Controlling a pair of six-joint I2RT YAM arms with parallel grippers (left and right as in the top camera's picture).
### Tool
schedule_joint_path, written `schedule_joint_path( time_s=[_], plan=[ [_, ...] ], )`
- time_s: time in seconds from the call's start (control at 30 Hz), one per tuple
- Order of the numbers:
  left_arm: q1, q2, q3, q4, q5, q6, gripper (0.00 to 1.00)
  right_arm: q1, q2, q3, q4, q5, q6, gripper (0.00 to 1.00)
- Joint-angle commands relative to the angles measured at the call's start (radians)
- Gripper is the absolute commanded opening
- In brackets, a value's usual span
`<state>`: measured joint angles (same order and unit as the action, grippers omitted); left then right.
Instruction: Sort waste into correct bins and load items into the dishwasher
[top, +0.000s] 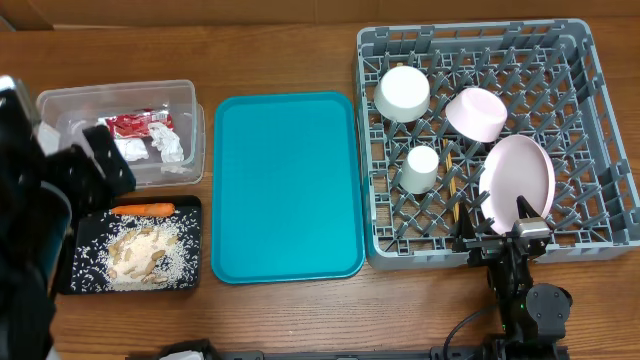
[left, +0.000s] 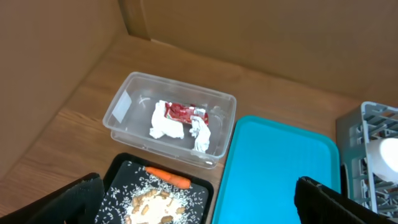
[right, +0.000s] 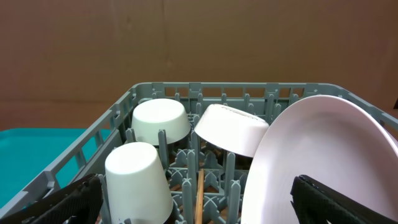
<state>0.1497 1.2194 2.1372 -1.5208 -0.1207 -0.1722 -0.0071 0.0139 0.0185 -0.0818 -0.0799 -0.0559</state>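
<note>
The clear tub (top: 190, 110) holds a red wrapper (top: 135, 124) and white napkins (top: 168, 145). The black tray (top: 85, 270) holds a carrot (top: 145, 210), rice and scraps (top: 140, 255). The grey rack (top: 600, 90) holds two white cups (top: 402, 92) (top: 421, 167), a bowl (top: 477, 112), a pale pink plate (top: 518, 175) and chopsticks (top: 452, 190). My left gripper (left: 199, 205) is open and empty, high above the black tray (left: 118, 171) and tub (left: 124, 106). My right gripper (right: 199, 205) is open and empty at the rack's front edge, by the plate (right: 317, 149) and small cup (right: 137, 177).
A teal serving tray (top: 285, 185) lies between the bins and the rack, with nothing on it. My left arm covers the table's left edge in the overhead view. A brown cardboard wall stands behind the table.
</note>
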Motion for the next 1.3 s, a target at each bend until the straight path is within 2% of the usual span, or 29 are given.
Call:
schedule_joint_path(
  time_s=[0.0, 0.27, 0.4, 0.53, 0.73, 1.0, 1.17, 1.27],
  plan=[
    [-0.008, -0.079, -0.052, -0.001, -0.010, 0.015, 1.00, -0.006, -0.011, -0.011, 0.005, 0.000, 0.004, 1.00],
    [-0.008, -0.230, -0.332, -0.001, -0.016, 0.015, 1.00, -0.006, -0.011, -0.011, 0.005, 0.000, 0.004, 1.00],
    [-0.008, -0.305, -0.541, 0.011, 0.117, 0.008, 1.00, -0.006, -0.011, -0.011, 0.005, 0.000, 0.004, 1.00],
    [-0.008, -0.364, -0.713, 0.092, 0.177, 0.007, 1.00, -0.006, -0.011, -0.011, 0.005, 0.000, 0.004, 1.00],
    [-0.008, -0.462, -1.023, 0.403, 0.201, 0.007, 1.00, -0.006, -0.011, -0.011, 0.005, 0.000, 0.004, 1.00],
    [-0.008, -0.618, -1.475, 0.963, 0.286, 0.007, 1.00, -0.006, -0.011, -0.011, 0.005, 0.000, 0.004, 1.00],
    [-0.008, -0.715, -1.699, 1.229, 0.335, 0.007, 1.00, -0.006, -0.011, -0.011, 0.005, 0.000, 0.004, 1.00],
    [-0.009, -0.764, -1.804, 1.324, 0.349, 0.008, 1.00, -0.006, -0.011, -0.011, 0.005, 0.000, 0.004, 1.00]
  ],
)
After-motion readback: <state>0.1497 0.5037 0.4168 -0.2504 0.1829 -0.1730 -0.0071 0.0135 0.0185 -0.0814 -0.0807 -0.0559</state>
